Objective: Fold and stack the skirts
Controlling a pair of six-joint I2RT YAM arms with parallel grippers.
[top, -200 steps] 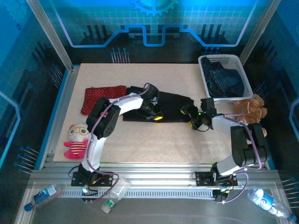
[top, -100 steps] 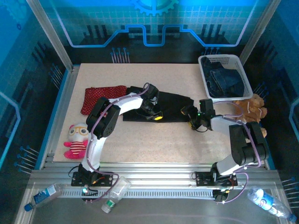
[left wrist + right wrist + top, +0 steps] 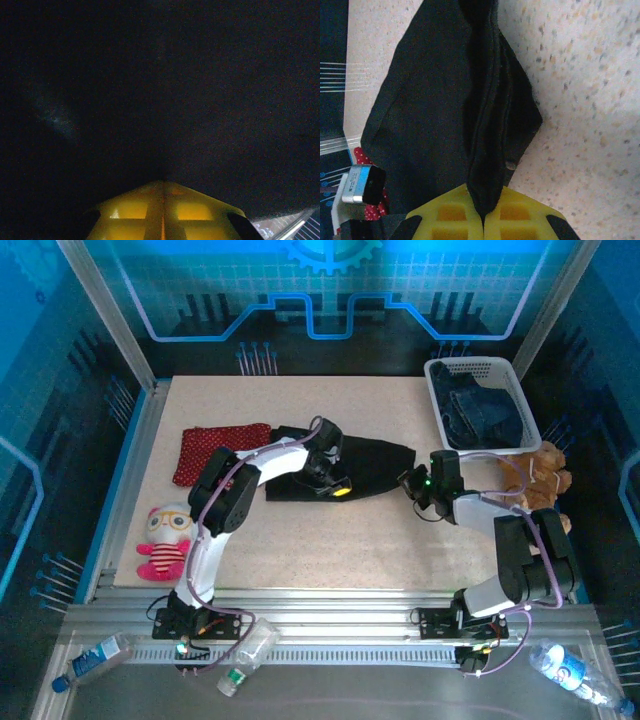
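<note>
Blk skirt (image 3: 365, 468) lies mid table (image 3: 350, 540), spread flat, right end drawn to a point. R hand (image 3: 410, 483) sits at that end; in its wrist view you see yellow fingers (image 3: 445, 215) clamped on a fold of blk cloth. L hand (image 3: 337, 490) rests on skirt's near edge, jaws together vs cloth; can't tell if any cloth caught btwn. Red dotted skirt (image 3: 222, 450) lies folded just beside blk one, on its left. Denim skirts (image 3: 485, 415) piled in white basket (image 3: 470, 364), far right corner.
</note>
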